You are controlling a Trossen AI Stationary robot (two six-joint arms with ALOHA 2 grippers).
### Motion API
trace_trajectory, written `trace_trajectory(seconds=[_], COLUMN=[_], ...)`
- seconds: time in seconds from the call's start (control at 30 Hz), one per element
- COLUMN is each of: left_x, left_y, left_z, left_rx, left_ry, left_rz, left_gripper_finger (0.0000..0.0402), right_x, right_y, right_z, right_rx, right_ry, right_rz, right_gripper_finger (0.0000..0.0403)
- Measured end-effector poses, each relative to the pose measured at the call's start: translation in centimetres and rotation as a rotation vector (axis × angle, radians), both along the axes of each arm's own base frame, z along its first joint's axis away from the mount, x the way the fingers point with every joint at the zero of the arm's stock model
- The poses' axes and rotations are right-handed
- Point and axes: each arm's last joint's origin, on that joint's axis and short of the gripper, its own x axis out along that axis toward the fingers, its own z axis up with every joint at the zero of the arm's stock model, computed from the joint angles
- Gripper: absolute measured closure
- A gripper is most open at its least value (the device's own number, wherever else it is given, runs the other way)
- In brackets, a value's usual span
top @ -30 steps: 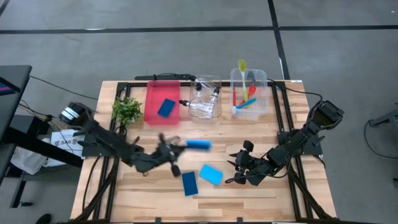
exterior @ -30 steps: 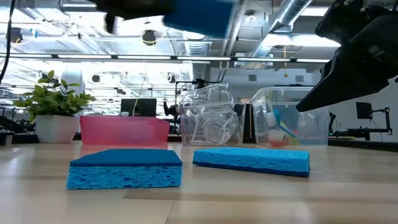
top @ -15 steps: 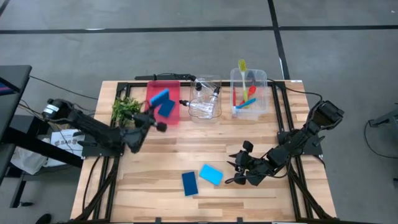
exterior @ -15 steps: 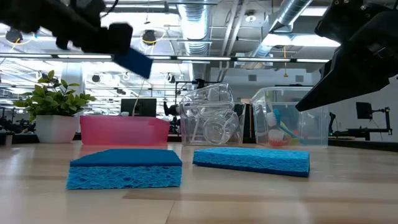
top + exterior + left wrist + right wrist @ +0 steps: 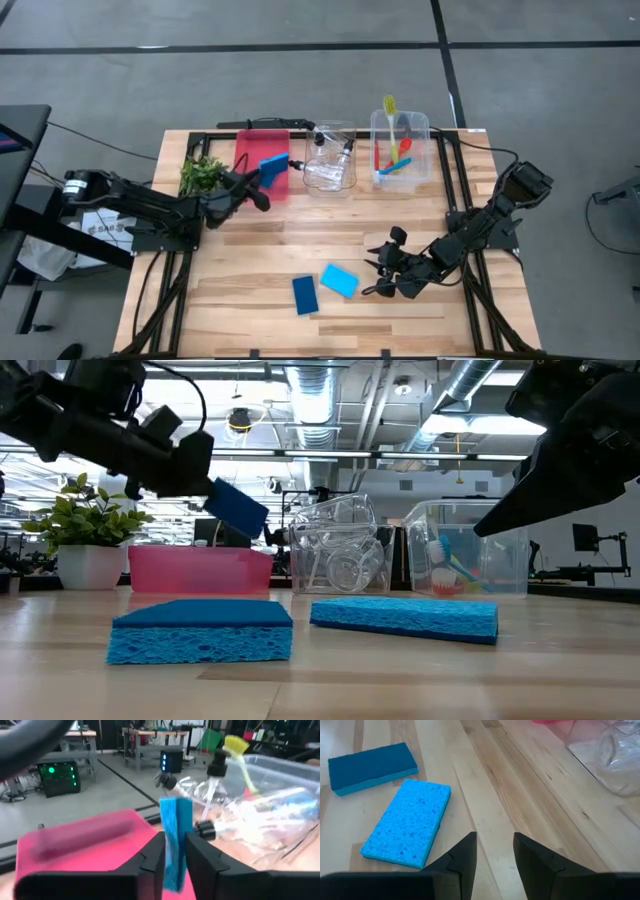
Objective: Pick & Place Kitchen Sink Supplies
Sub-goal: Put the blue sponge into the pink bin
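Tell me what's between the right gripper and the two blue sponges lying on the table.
Nothing: bare wood separates the right gripper from the lighter sponge and darker sponge, per right wrist view.

The counter [image 5: 330, 235] is pale planked wood with a smooth satin finish, the loose sponges [image 5: 407, 824] are matt, porous blue foam, the bins [image 5: 460, 560] are glossy clear plastic, the tray [image 5: 75, 845] is smooth red plastic, and both arms' jaws are matt black plastic.
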Motion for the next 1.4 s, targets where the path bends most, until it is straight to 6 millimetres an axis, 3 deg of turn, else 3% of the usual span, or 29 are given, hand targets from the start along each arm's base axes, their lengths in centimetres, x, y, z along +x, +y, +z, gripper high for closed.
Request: trace_trajectory(seconds=[0.33, 0.6, 0.73, 1.0, 1.23, 1.4], left_x=[-0.3, -0.1, 0.2, 0.3, -0.9, -1.4], left_y=[0.9, 0.1, -1.4, -5.4, -9.4, -10.7], left_z=[-1.3, -1.2, -1.3, -1.4, -1.3, -0.7], left_rx=[-0.020, -0.024, -0.073, -0.336, -0.371, -0.349], left_ry=[0.051, 0.053, 0.025, -0.069, -0.057, -0.096], left_rz=[0.045, -0.034, -0.188, -0.631, -0.835, -0.919], left_gripper_finger=[0.0252, 0.0258, 0.0269, 0.0285, 0.0289, 0.0289], right_x=[0.0, 0.1, 0.2, 0.5, 1.6, 1.9], right_y=[0.0, 0.1, 0.1, 0.3, 0.7, 0.5], right_z=[0.0, 0.1, 0.2, 0.7, 1.8, 1.6], right_rx=[0.003, 0.009, 0.002, -0.029, 0.039, 0.084], right_ry=[-0.004, -0.012, -0.024, -0.072, -0.134, -0.116], right_rz=[0.000, -0.001, 0.011, 0.016, 0.153, 0.185], right_gripper_finger=[0.0280, 0.0281, 0.0281, 0.0281, 0.0275, 0.0250])
